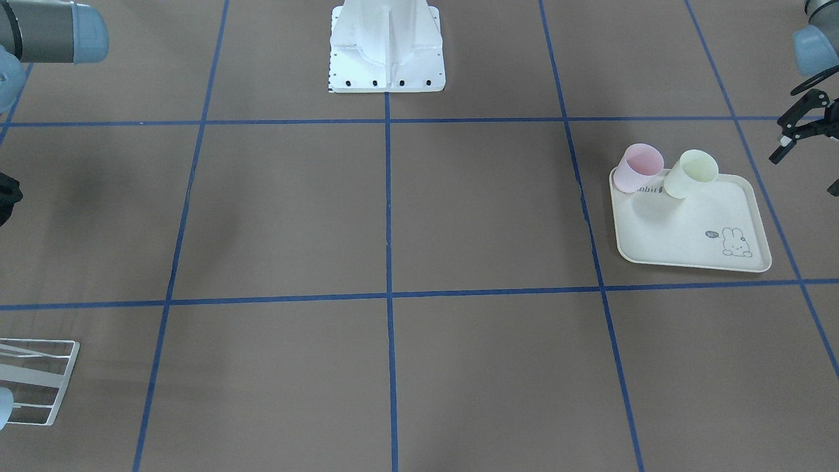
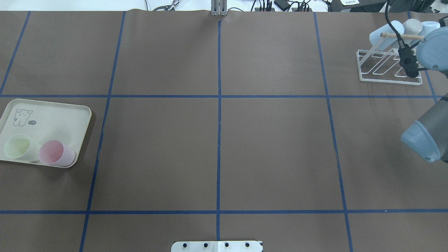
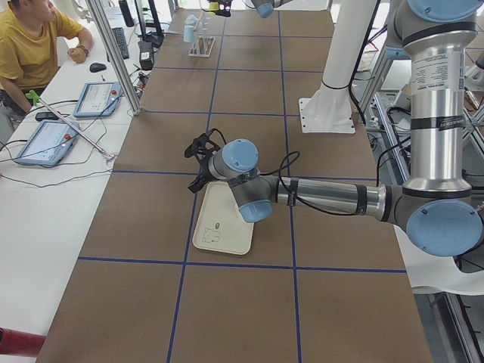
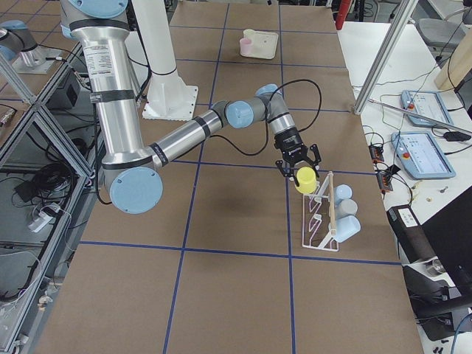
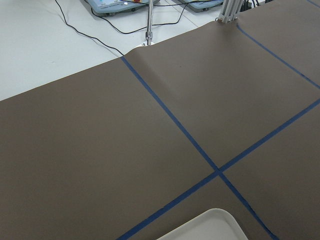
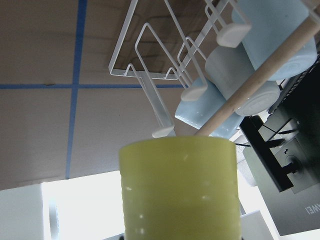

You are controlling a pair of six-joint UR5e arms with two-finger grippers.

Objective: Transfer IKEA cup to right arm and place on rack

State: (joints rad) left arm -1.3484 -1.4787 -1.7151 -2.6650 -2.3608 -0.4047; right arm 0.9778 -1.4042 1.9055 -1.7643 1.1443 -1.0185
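The yellow cup [image 6: 177, 190] is gripped in the right gripper [image 4: 302, 174], the rack [image 4: 316, 223] just below it. Handover looks done and placing remains. The left gripper [image 1: 786, 136] hangs open, empty.

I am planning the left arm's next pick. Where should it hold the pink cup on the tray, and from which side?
Probably at the rim of the pink cup, from above, one finger inside and one outside, on the side away from the green cup. It stands upright, mouth up, and the green cup is close beside it.
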